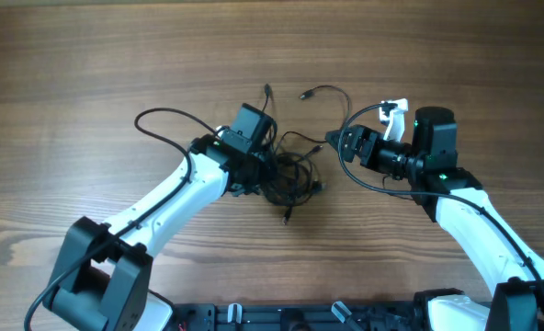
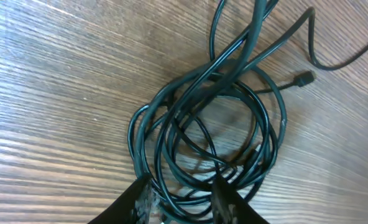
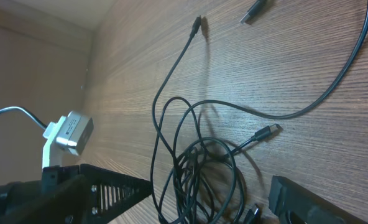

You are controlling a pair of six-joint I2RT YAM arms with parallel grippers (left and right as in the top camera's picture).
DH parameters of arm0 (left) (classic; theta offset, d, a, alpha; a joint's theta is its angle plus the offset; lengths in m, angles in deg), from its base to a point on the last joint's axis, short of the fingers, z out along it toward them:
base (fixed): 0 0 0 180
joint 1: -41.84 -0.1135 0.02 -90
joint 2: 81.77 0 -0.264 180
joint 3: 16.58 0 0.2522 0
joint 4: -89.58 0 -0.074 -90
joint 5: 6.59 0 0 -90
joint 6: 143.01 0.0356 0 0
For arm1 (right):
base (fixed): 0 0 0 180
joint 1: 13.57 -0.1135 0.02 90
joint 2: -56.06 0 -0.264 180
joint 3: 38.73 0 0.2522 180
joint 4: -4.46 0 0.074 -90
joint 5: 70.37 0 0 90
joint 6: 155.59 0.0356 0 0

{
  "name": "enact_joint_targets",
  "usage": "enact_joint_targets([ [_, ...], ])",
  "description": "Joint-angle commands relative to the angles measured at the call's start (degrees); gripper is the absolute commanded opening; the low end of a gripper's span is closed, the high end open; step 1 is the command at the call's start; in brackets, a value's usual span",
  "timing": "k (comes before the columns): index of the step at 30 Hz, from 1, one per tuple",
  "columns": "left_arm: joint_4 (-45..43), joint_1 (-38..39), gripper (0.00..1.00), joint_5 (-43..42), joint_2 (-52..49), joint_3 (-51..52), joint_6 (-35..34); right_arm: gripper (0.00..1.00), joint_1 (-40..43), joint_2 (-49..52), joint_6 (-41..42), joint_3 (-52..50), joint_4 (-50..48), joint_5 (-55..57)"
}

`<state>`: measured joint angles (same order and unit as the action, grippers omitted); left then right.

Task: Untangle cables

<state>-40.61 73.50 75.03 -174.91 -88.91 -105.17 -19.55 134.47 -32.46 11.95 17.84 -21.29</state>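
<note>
The cables are thin black cords in a tangled coil at the table's middle, with plug ends trailing out at the back and front. My left gripper is down on the coil's left side. In the left wrist view its fingers stand apart with several loops of the coil running between them. My right gripper is open just right of the tangle. In the right wrist view its fingers are wide apart, with the coil between and ahead of them.
Thicker black arm cables loop beside each arm, left and right. A white clip sits on the right arm. Loose plugs lie on the wood.
</note>
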Motion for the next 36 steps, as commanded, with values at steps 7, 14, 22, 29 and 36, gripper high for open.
enact_joint_targets([
  [7,-0.44,1.62,0.27,5.27,-3.45,0.61,0.74,0.95,-0.2,-0.79,0.04,0.66,0.09,-0.92],
  [14,-2.43,1.68,0.07,5.29,-3.52,0.59,0.76,0.95,-0.2,-0.79,0.04,0.66,2.25,-1.11],
  [22,-2.32,-0.72,0.04,5.29,0.85,-4.72,4.28,0.95,-5.73,-0.74,-0.13,0.66,3.91,-2.45],
  [29,-2.14,-1.31,0.04,8.48,14.75,-9.05,5.49,0.52,-17.81,0.04,18.67,0.57,3.56,12.24],
  [36,-2.19,-1.31,0.04,8.5,16.87,-9.05,5.51,0.5,-22.14,1.11,27.47,0.55,-6.97,12.15],
])
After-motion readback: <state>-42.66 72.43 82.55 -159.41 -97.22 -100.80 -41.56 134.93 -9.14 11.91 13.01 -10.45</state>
